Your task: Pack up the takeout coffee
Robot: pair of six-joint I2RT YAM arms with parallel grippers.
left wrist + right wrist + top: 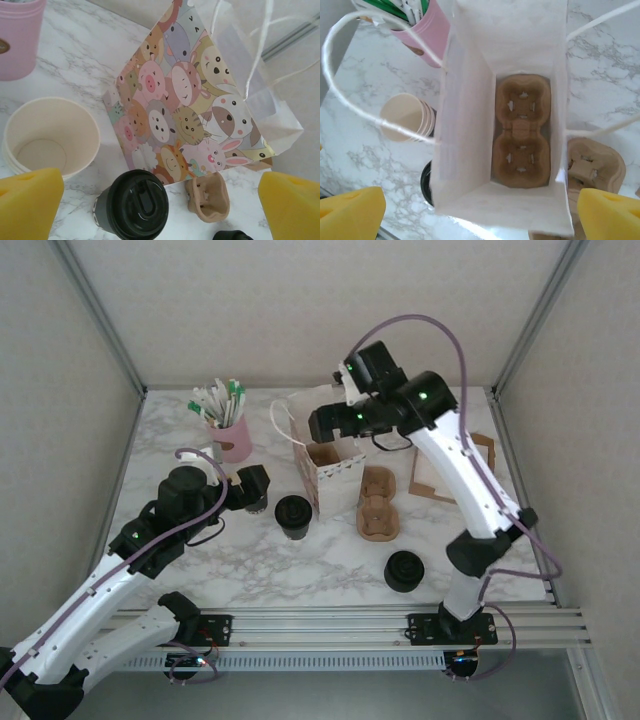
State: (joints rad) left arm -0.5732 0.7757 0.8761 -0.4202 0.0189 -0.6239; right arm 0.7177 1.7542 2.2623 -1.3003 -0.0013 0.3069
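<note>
The coffee stands lidded on the table just beside the bag, below and to the right of the wide-open fingers of the left gripper, likely for grasping. The right gripper, wide and empty, hangs over the bag's mouth; a cup tray waits inside.

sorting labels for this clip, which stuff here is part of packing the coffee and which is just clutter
In the job: lidded coffee cup, animal-print bag, carrier in the bag.
Lying about: lidless cups, pink holder, loose lids, spare carrier.
</note>
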